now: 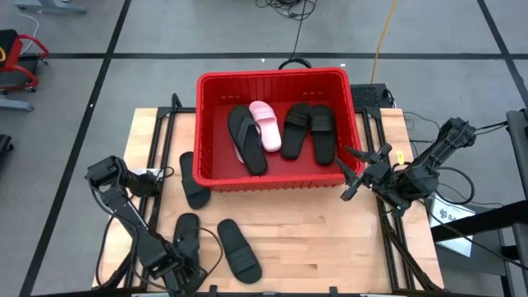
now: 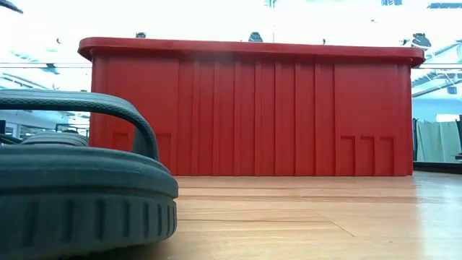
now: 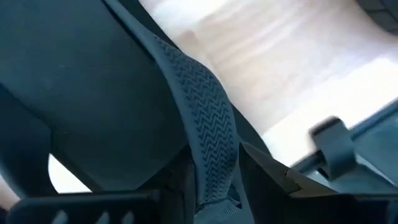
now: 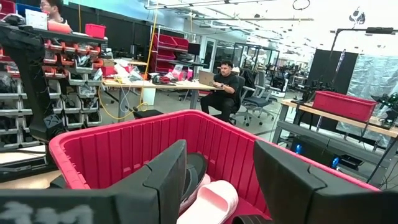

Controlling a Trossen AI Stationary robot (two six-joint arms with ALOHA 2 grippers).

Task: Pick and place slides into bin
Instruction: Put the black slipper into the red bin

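Observation:
The red bin [image 1: 276, 181] stands at the table's far middle. In it lie a black flip-flop [image 1: 247, 139], a pink slide [image 1: 266, 125] and two black slides [image 1: 309, 130]. On the table lie a black slide [image 1: 194, 181] against the bin's left wall, a black flip-flop [image 1: 186, 235] and a black slide [image 1: 239, 250]. My left gripper [image 1: 177, 268] is at the flip-flop's near end, closing on its strap. My right gripper [image 1: 355, 175] is open and empty by the bin's near right corner, also seen in its wrist view [image 4: 221, 186]. My left gripper has the flip-flop's ribbed strap [image 3: 208, 134] between its two fingers [image 3: 273, 171]. The strap runs down into the gap between them. The fingers point almost straight down. In the high view the flip-flop lies on the table.
A black sandal [image 2: 72, 188] fills the low view's left, with the bin's near wall [image 2: 289, 115] behind it. Bare wood [image 1: 322, 239] lies between the bin and the near edge. A person sits at a desk [image 4: 225, 87] in the room beyond.

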